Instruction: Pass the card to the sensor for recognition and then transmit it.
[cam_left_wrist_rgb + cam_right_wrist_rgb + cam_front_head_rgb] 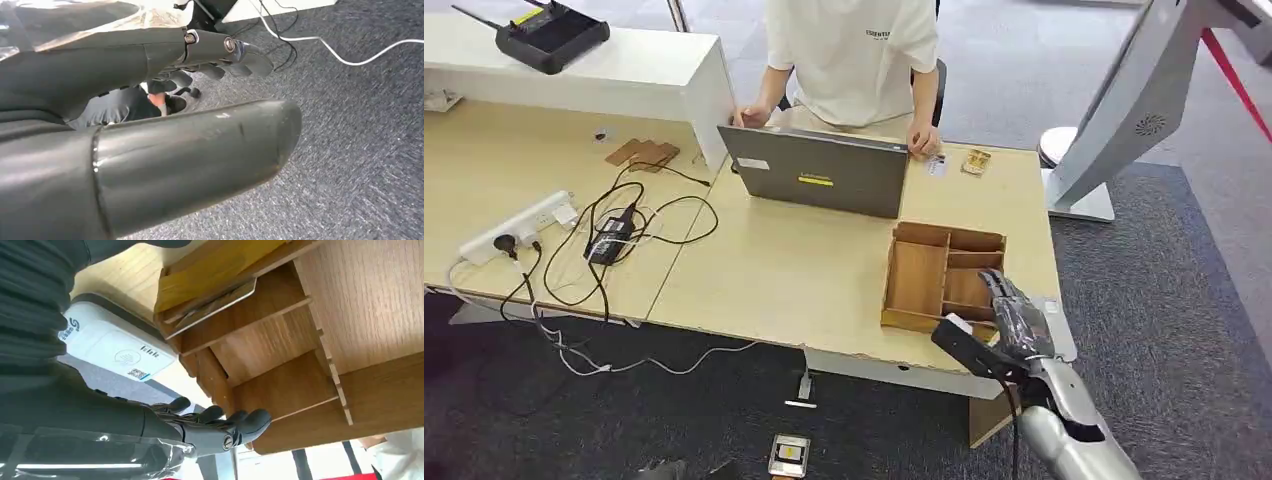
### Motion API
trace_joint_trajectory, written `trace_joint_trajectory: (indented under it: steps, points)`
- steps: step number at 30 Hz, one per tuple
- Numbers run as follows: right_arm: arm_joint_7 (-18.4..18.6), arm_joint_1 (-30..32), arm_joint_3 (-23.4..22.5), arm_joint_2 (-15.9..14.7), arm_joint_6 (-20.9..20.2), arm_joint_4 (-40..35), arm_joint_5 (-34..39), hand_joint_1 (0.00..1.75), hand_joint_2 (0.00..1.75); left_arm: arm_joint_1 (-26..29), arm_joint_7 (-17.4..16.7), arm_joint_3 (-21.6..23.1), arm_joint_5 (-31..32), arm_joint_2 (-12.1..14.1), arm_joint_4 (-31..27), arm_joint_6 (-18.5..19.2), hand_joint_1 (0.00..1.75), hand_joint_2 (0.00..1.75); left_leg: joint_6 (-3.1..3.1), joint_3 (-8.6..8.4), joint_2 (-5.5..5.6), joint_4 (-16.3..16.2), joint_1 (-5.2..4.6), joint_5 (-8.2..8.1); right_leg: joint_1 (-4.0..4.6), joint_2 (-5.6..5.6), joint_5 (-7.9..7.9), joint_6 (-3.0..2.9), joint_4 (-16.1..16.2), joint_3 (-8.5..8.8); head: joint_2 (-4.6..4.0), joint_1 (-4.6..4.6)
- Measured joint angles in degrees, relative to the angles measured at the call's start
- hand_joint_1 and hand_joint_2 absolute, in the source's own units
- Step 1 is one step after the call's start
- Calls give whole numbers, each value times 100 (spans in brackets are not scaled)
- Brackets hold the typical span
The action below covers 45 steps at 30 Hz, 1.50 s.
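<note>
A wooden divided box (919, 280) stands near the table's right front corner. In the right wrist view a thin pale card (220, 302) leans in one of its compartments under a yellow piece (215, 270). The white card sensor (112, 347) lies beside the wooden divided box (280, 355), at the table's right edge (1054, 308). My right hand (1016, 318) hovers over the box's near right compartment, and its fingers (220, 422) are stretched out, holding nothing. My left hand (150, 100) hangs above grey carpet, fingers apart and empty.
A person sits at the far side behind an open grey laptop (816, 170), one hand by a small card (937, 165) and a small wooden item (975, 161). A power strip (519, 226) and cables (624, 235) lie to the left. A white stand (1124, 110) rises at the right.
</note>
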State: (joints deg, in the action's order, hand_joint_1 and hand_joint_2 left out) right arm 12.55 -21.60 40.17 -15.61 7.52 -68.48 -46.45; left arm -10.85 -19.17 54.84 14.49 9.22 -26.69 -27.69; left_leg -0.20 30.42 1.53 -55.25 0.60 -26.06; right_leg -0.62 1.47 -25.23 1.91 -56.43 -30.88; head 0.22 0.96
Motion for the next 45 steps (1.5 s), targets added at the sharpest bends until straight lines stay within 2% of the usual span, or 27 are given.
trace_joint_trajectory:
  steps: [3, 5, 6, 7, 8, 9, 10, 11, 12, 13, 36, 41, 45]
  points:
    - [-11, 0, 13, 22, -15, 33, 0, 3, 175, -22, 0, 2, 15, 0, 0, 2, 0, 0, 0, 0, 0, 0, 0, 0, 0, 0, 0, 0, 0, 0, 0, 2]
    - [-13, 0, 17, 33, -24, 55, 0, 19, 175, -30, 0, 2, 24, 0, 0, 7, 0, 0, 0, 0, 0, 0, 0, 0, 0, 0, 0, 0, 0, 0, 0, 2]
    - [-13, -1, 22, 35, -26, 65, 0, 19, 175, -32, 0, 4, 30, 0, 0, 13, 0, 0, 0, 0, 0, 0, -1, 0, 0, 0, 0, 0, 0, 0, 0, 0]
    - [-13, -2, 26, 39, -28, 74, 2, 40, 175, -33, 0, 4, 31, 0, 0, 17, 0, 0, 0, 0, 0, 0, -1, 0, 0, 0, 0, 0, 0, 0, 0, 2]
    - [-13, -1, 28, 39, -33, 76, 7, 70, 175, -36, 0, 4, 33, 0, 0, 26, 0, 0, 0, 0, 0, 0, -1, 0, 0, 0, 0, 0, 1, 0, 0, 2]
    - [-13, -1, 31, 44, -33, 81, 15, 77, 175, -40, 0, 6, 39, 0, 0, 35, 0, 0, 0, 0, 0, 0, -1, 0, 0, 0, 0, 0, 1, 0, 0, 0]
    - [-13, -1, 33, 46, -33, 81, 18, 108, 175, -43, 0, 7, 39, 0, 0, 35, 0, 0, 0, 0, 0, 0, -1, 0, 0, 0, 0, 0, 1, 0, 0, 2]
    - [-13, -1, 35, 48, -33, 81, 20, 155, 175, -46, 0, 7, 39, 0, 0, 35, 0, 0, 0, 0, 0, 0, -1, 0, 0, 0, 0, 0, 1, 0, 0, 0]
    - [-13, -1, 41, 55, -33, 81, 20, 157, 175, -49, 0, 7, 39, 0, 0, 37, 0, 0, 0, 0, 0, 0, -1, 0, 0, 0, 0, 0, 1, 0, 0, 2]
    - [-13, -1, 44, 57, -33, 81, 20, 171, 175, -51, 2, 7, 39, 0, 0, 46, 0, 0, 0, 0, 0, 0, -1, 0, 0, 0, 0, 0, 0, 0, 0, 2]
    - [-26, -7, 48, 79, 66, 114, 101, 175, 175, -54, 31, 7, 138, -9, 0, 57, 0, 0, 0, -1, 0, 0, 0, 0, 0, 0, 0, 0, 0, 1, 0, 2]
    - [-26, -11, 39, 87, 284, 129, -4, 175, 175, -54, 31, 7, 144, -20, 0, 50, 0, 0, 0, 0, 0, 0, 0, 0, 0, 0, 0, 0, 0, 1, 0, 2]
    - [15, -54, -26, 85, 659, 30, -160, 175, 175, -52, 35, 7, 192, -31, 0, 48, 0, 0, 0, 0, 0, -1, -1, 1, -1, 0, 2, 2, 0, 1, 0, 0]
